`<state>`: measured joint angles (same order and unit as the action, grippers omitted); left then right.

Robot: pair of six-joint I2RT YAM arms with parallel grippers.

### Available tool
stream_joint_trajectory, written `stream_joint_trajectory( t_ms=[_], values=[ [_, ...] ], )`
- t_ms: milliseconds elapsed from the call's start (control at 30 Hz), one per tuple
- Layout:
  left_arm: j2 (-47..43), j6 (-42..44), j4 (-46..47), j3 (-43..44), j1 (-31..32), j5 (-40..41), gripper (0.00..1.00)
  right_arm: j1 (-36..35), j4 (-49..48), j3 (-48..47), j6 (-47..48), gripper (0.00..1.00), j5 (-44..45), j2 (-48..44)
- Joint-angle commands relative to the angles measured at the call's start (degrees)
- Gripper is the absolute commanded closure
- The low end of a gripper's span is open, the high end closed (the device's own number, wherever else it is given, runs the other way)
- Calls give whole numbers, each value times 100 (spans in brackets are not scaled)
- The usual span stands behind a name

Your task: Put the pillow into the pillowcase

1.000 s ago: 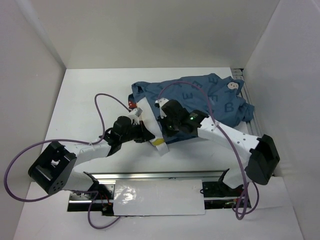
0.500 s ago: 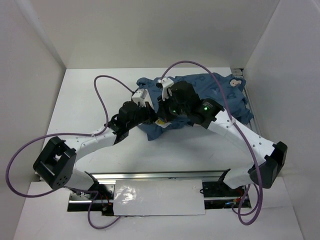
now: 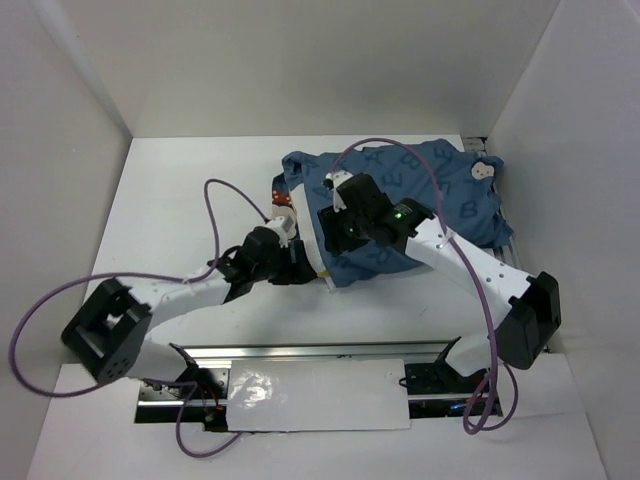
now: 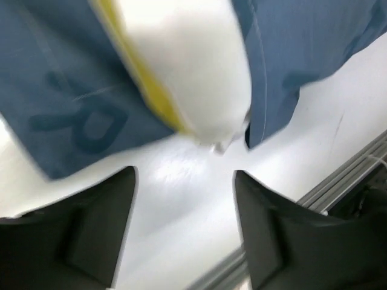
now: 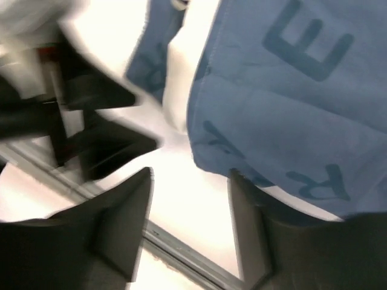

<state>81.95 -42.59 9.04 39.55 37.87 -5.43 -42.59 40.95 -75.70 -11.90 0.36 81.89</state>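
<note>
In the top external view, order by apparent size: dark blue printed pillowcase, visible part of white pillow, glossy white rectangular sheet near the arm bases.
Largest: dark blue printed pillowcase
Then: glossy white rectangular sheet
Smallest: white pillow, only a narrow strip showing

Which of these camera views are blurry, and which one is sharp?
Left wrist view: smeared all over, with the pillow and its yellow piping streaked and the pillowcase soft. Right wrist view: the left half is blurred, while the printed letters on the right are clearer. Top external view: sharp and evenly lit.
</note>
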Motion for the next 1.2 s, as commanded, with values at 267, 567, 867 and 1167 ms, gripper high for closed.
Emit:
stream_joint_trajectory(
  t_ms=[267, 567, 867, 1167],
  values=[
    [-2376, -539, -2705, -96, -261, 2266, 8, -74, -421, -1718, 206, 0, 1133, 2125],
    [-2395, -418, -2697, -97, -683, 1968, 8, -127, 17, -3362, 65, 0, 2123, 4376],
    [-1798, 224, -1539, 79, -913, 1143, 28, -180, -173, -2987, -68, 100, 2778, 3758],
    [-59, 559, -420, 1326, -860, 508, 33, 707, -861, -2581, 215, 100, -148, 1656]
  ],
)
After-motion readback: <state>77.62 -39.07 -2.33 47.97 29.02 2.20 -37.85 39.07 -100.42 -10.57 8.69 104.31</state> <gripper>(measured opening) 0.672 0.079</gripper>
